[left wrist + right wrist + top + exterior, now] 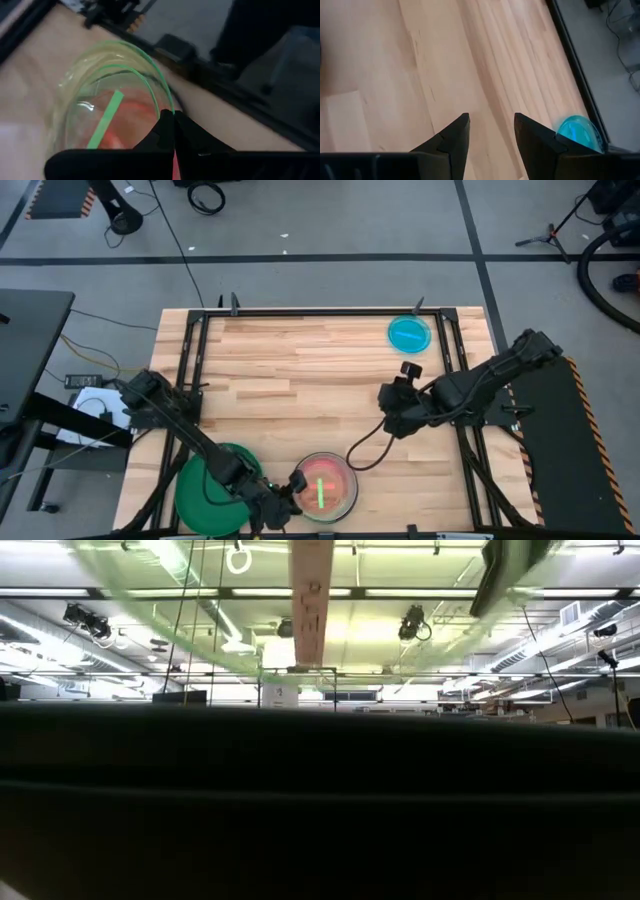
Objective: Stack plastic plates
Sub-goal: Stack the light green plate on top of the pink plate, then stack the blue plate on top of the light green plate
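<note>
A clear light green plate [325,485] sits over a pink plate [322,476] near the table's near edge. My left gripper [292,488] is at its left rim, shut on it. A dark green plate [205,500] lies flat under the left arm at the near-left corner. A cyan plate [408,333] lies flat near the far-right corner. My right gripper [392,420] hovers open over bare wood right of the middle, touching nothing. In the right wrist view the cyan plate [577,131] shows beside its open fingers [491,117]. Other plates are out of view. My left gripper [173,117] pinches the light green plate's raised rim [169,102] between its two fingers, on the plate's left side. The fingers come at it low, from the table's left. The pink plate [130,112] shows through it from below; whether it is lifted clear does not show.
A black metal frame [320,311] runs along the table's far, left and right sides. A black cable [362,450] trails from the right arm toward the plates. The low view is mostly blocked by a dark shape. Bare wood [300,370] fills the table's middle.
</note>
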Robot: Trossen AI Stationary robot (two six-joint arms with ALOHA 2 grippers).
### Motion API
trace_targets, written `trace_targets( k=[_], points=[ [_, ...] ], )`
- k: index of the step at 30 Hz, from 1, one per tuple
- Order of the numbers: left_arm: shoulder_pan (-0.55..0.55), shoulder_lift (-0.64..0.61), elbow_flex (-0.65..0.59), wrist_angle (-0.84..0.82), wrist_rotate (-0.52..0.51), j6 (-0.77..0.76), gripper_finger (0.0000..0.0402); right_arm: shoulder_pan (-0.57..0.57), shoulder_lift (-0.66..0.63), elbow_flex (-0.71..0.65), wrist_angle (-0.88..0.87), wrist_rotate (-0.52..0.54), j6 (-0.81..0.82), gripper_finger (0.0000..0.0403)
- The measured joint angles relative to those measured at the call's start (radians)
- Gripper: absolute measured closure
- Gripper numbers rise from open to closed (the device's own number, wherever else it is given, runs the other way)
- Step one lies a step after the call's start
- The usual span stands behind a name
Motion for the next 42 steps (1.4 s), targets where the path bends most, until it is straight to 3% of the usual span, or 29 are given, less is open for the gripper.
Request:
trace_targets(
  k=[6,17,24,32,37,42],
  points=[
    [0.017,0.059,0.0,0.016,-0.022,-0.02,0.0396,-0.02,0.059,0.0,0.012,-0.041,-0.015,0.0238],
    [0.043,0.059,0.0,-0.032,-0.04,-0.048,0.0382,-0.037,0.103,0.0,-0.003,-0.1,0.007,0.0238],
    [0.055,0.058,0.0,-0.024,-0.044,-0.122,0.0364,-0.174,0.046,-0.005,-0.051,-0.037,0.078,0.0238],
    [0.053,0.046,0.0,-0.037,-0.061,-0.316,0.0311,-0.362,0.029,-0.148,0.072,0.014,0.176,0.024],
    [0.042,-0.046,0.0,-0.158,0.0,-0.376,0.0274,-0.463,0.029,-0.235,0.202,-0.033,0.17,0.024],
    [0.04,-0.168,0.0,-0.233,0.001,-0.377,0.0268,-0.563,0.029,-0.301,0.293,-0.043,0.112,0.0241]
  ],
)
